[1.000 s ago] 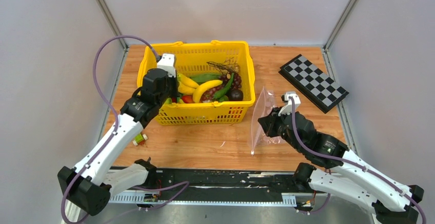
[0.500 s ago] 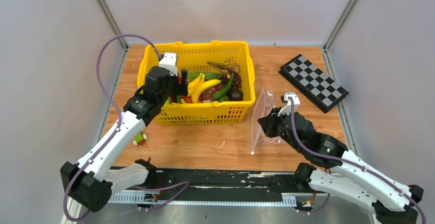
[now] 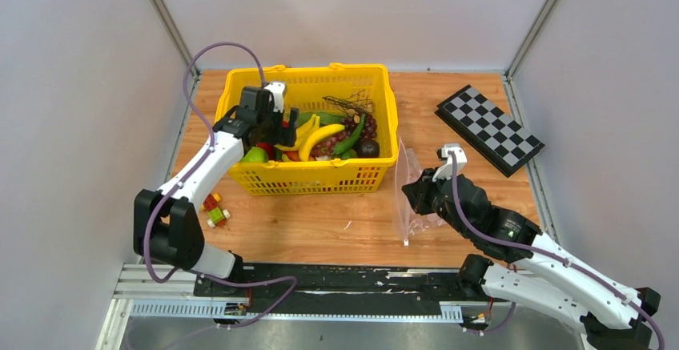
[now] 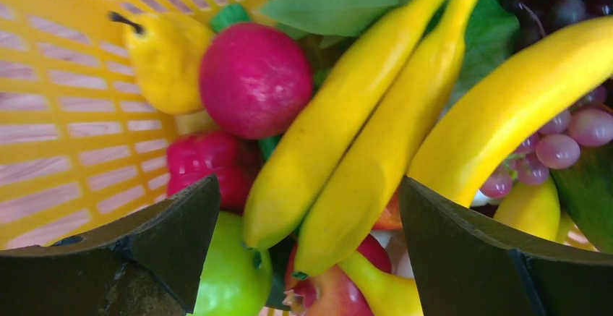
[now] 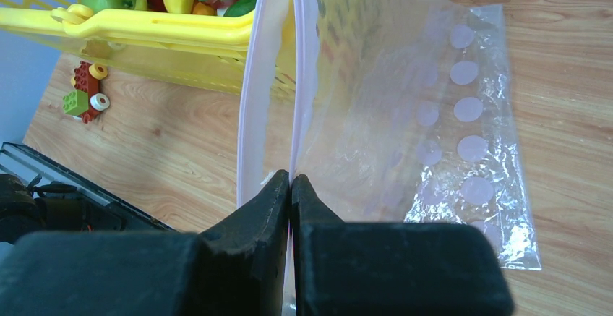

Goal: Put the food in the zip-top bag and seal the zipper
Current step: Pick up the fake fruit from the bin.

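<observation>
Left hand [image 4: 307,193] has swung in, spread wide over bananas [image 4: 376,135]; right hand [image 5: 290,186] pinches bag [image 5: 448,113] at zipper [image 5: 249,113]. Risk: narrow mouth snags banana.

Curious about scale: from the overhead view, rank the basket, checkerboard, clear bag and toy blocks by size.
Largest to smallest:
yellow basket
checkerboard
zip-top bag, lifted on edge, so it may look smaller than it is
toy blocks

The top external camera looks down from above and behind the arm bases onto the table [image 3: 320,230]. The left wrist camera faces into the yellow basket [image 3: 320,178] at close range, bananas [image 4: 376,142] filling its frame. The right wrist camera, apparently low, looks along the zip-top bag [image 5: 434,113] toward the basket, shared by all views
</observation>
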Tool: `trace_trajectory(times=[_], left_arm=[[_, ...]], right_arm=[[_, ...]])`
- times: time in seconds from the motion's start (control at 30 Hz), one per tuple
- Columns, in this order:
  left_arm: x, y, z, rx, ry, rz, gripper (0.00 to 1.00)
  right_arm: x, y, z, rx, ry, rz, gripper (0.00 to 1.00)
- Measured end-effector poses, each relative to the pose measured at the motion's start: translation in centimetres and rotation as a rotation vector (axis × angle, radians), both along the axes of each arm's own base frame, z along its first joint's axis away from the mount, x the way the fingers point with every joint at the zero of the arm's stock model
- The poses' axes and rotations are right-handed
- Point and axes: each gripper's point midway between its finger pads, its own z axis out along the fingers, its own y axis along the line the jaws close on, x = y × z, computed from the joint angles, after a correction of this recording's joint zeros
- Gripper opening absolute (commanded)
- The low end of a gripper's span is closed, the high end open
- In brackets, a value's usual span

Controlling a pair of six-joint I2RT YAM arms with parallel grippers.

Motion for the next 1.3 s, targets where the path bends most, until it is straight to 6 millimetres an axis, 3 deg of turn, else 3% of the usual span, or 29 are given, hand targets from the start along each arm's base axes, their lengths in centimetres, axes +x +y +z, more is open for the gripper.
trace_trajectory(times=[0.13, 0.3, 0.4, 0.47, 0.53, 0.63, 0.8, 1.03, 1.13, 1.3], left_arm=[[-0.8, -1.2, -2.0, -0.036, 0.091, -0.061, 0.87], [-1.9, -2.2, -4.6, -0.058, 0.213, -0.109, 0.65], [-1.7, -2.5, -4.7, -0.065, 0.223, -0.12, 0.53], [-1.9, -2.5, -4.6, -0.067, 0.227, -0.124, 0.33], [-1.9, -2.6, -4.6, -0.07, 0.228, -0.127, 0.2], [-2.2, -2.5, -4.2, -0.071, 0.226, -0.127, 0.18], [-3.1, -1.9, -1.4, -0.071, 0.169, -0.119, 0.17], [-4.1, -0.1, 6.2, -0.077, -0.082, -0.066, 0.16], [-4.6, 0.6, 8.1, -0.079, -0.153, -0.043, 0.16], [-5.9, 0.4, 9.5, -0.128, -0.211, -0.053, 0.16]], right_arm=[[0.0, 0.0, 0.0, -0.002, 0.001, 0.0, 0.07], [0.1, 0.1, -0.2, -0.008, 0.004, 0.0, 0.07], [0.0, 0.1, -0.2, -0.008, 0.004, 0.001, 0.07], [0.1, 0.1, -0.2, -0.008, 0.004, 0.0, 0.07], [0.0, 0.1, -0.2, -0.008, 0.004, 0.0, 0.07], [0.0, 0.0, -0.2, -0.008, 0.003, 0.0, 0.07], [0.1, 0.0, -0.2, -0.008, 0.003, 0.0, 0.07], [0.0, 0.0, -0.1, -0.004, 0.001, 0.0, 0.06], [0.0, 0.0, 0.0, -0.003, 0.0, 0.0, 0.06], [0.0, 0.0, 0.1, 0.002, -0.001, 0.0, 0.06]])
